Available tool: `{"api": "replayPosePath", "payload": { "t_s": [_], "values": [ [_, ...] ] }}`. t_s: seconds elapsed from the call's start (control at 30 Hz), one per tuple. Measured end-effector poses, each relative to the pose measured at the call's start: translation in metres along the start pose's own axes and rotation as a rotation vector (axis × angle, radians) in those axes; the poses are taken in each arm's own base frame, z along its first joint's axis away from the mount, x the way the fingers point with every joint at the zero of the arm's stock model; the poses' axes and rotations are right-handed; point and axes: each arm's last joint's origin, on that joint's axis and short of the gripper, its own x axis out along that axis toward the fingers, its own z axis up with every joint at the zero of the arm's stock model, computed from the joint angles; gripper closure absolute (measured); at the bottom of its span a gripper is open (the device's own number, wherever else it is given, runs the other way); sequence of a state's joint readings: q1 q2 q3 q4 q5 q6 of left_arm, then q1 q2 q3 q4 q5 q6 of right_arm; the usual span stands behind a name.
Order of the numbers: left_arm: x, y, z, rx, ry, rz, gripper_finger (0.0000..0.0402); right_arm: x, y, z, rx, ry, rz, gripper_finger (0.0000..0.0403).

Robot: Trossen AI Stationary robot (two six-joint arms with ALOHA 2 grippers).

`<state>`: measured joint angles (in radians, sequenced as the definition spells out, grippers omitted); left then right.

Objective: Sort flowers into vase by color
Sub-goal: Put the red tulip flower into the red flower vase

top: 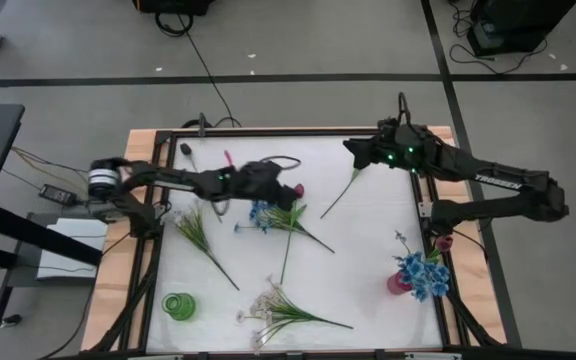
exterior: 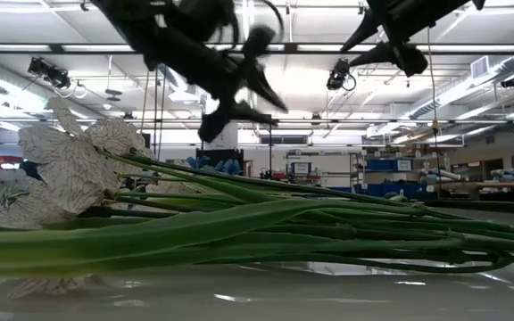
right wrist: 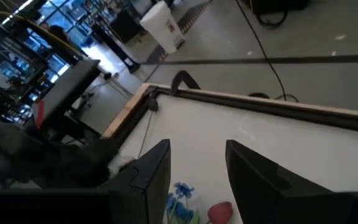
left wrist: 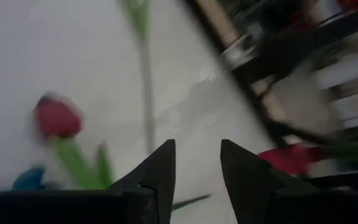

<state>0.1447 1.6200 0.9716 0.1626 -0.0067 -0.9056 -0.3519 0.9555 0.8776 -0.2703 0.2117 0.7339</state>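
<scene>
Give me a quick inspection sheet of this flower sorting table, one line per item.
Surface: white table, wooden edge.
Job's things: blue flowers stand in a pink vase; green vase empty; white spray, red tulip and loose stems lie flat.
Clutter: nothing seen.
Grippers: left gripper above the tulip, open and empty; right gripper raised at the far side, open and empty.
Cables: black cable across the floor.
Surroundings: grey floor, workshop shelving behind.

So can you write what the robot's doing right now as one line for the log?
left gripper: open, empty, above red tulip | right gripper: open, empty, raised at table's far side | pink vase: blue flowers in
</scene>
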Motion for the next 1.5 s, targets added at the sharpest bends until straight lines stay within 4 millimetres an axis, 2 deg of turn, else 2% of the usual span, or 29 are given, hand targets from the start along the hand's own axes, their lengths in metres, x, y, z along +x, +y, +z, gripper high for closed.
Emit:
{"api": "replayPosePath", "payload": {
  "t_s": [0.13,0.3,0.43,0.6,0.83,1.07,1.27,1.5],
  "values": [
    [0.024,-0.006,0.002,0.021,0.114,0.136,0.0295,0.002,-0.002,0.001,0.005,0.017,0.003,0.0241],
    [0.046,-0.017,0.008,0.102,0.303,0.34,0.0315,0.002,-0.004,-0.001,0.011,0.051,0.006,0.0241],
    [0.061,-0.018,0.011,0.123,0.381,0.43,0.0318,0.002,-0.005,-0.002,0.011,0.078,0.01,0.0241],
    [0.076,-0.012,0.007,0.077,0.388,0.459,0.029,0.002,-0.006,-0.004,0.025,0.105,0.007,0.0241],
    [0.077,-0.005,0.003,0.073,0.398,0.517,0.0228,0.001,-0.008,-0.007,0.018,0.141,-0.01,0.0241],
    [0.086,0.006,-0.001,0.075,0.411,0.552,0.0217,0.001,-0.008,-0.007,0.014,0.144,-0.01,0.0241],
    [0.092,0.011,-0.006,0.107,0.434,0.56,0.0243,0.001,-0.008,-0.007,0.014,0.145,-0.009,0.0241],
    [0.092,0.011,-0.006,0.163,0.449,0.548,0.0335,0.001,-0.008,-0.007,-0.001,0.147,-0.002,0.0241]
  ]
}}
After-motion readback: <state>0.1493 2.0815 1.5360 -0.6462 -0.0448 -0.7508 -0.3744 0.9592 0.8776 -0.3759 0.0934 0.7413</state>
